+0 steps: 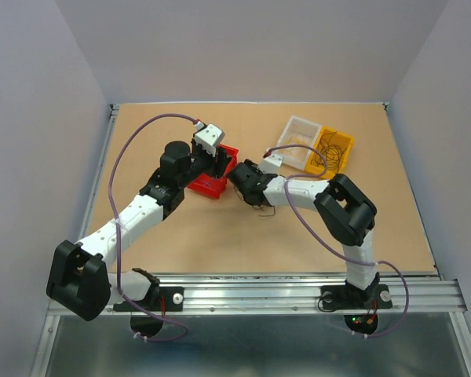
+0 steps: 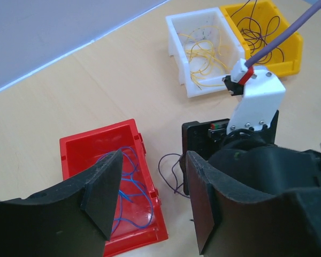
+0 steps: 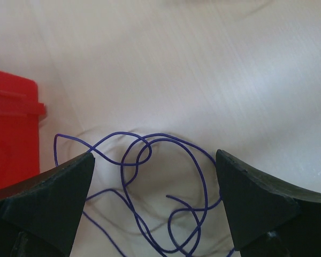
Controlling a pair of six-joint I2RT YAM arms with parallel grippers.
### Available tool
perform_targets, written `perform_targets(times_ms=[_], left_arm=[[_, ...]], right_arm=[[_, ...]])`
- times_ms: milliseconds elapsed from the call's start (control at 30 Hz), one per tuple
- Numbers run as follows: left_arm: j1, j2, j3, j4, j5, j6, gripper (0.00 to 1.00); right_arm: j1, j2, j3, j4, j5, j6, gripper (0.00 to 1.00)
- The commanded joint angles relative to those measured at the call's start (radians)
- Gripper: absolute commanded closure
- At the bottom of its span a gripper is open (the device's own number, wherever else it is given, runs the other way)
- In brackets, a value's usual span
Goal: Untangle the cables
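A loose blue-purple cable [image 3: 204, 181] lies in loops on the table, between the open fingers of my right gripper [image 3: 154, 156], which is low over it and not holding it. It also shows in the left wrist view [image 2: 160, 165] and faintly in the top view [image 1: 264, 210]. My left gripper [image 2: 152, 201] is open and empty above the right rim of a red bin [image 2: 69, 152] holding blue cables [image 2: 134, 179]. In the top view the left gripper [image 1: 222, 166] and the right gripper [image 1: 242, 182] are close together beside the red bin [image 1: 206, 187].
A white bin [image 2: 176, 32] with yellow cables and a yellow bin [image 2: 289, 56] with dark cables stand side by side at the back right, also in the top view as the white bin [image 1: 292, 124] and the yellow bin [image 1: 347, 144]. Walls close in the table's sides.
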Motion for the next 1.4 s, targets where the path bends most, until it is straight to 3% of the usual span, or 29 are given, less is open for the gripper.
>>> perform_targets(times_ms=[0,133,200,300,333,400,433,567,633,800,933,1033,1233,1367], left_arm=[[0.005,-0.011,-0.001,0.046,0.02,-0.003,0.38],[0.005,-0.009,-0.003,0.045,0.018,0.002,0.38],[0.005,-0.008,-0.003,0.045,0.018,0.002,0.38],[0.005,-0.008,-0.003,0.045,0.023,0.002,0.38],[0.005,-0.006,-0.001,0.045,0.026,0.002,0.38],[0.005,-0.002,-0.001,0.043,0.026,0.005,0.38],[0.005,0.0,0.0,0.042,0.026,0.003,0.38],[0.005,0.007,0.005,0.04,0.026,0.005,0.39],[0.005,0.009,0.005,0.04,0.024,0.008,0.39],[0.005,0.011,0.007,0.039,0.02,0.009,0.39],[0.006,0.012,0.007,0.037,0.024,0.012,0.39],[0.006,0.015,0.007,0.037,0.027,0.014,0.39],[0.006,0.023,0.011,0.034,0.038,0.014,0.39],[0.006,0.024,0.011,0.033,0.038,0.012,0.39]], right_arm=[[0.01,0.096,0.148,-0.206,0.15,0.097,0.0],[0.013,0.13,0.159,-0.246,0.118,0.092,0.0],[0.021,0.111,0.111,-0.248,0.112,0.109,0.11],[0.044,0.046,0.015,-0.248,0.138,0.148,0.38],[0.05,0.029,-0.008,-0.248,0.142,0.159,0.58],[0.05,-0.017,-0.053,-0.248,0.144,0.173,0.78],[0.048,-0.061,-0.085,-0.248,0.15,0.172,0.99],[0.044,-0.167,-0.134,-0.236,0.187,0.126,1.0],[0.024,-0.205,-0.137,-0.199,0.175,0.023,0.99],[-0.135,-0.35,-0.183,0.077,-0.078,-0.306,1.0],[-0.278,-0.478,-0.226,0.211,-0.258,-0.434,1.0],[-0.289,-0.55,-0.235,0.22,-0.302,-0.488,0.99],[-0.286,-0.615,-0.359,0.223,-0.589,-0.587,0.97],[-0.275,-0.637,-0.47,0.221,-0.666,-0.623,0.9]])
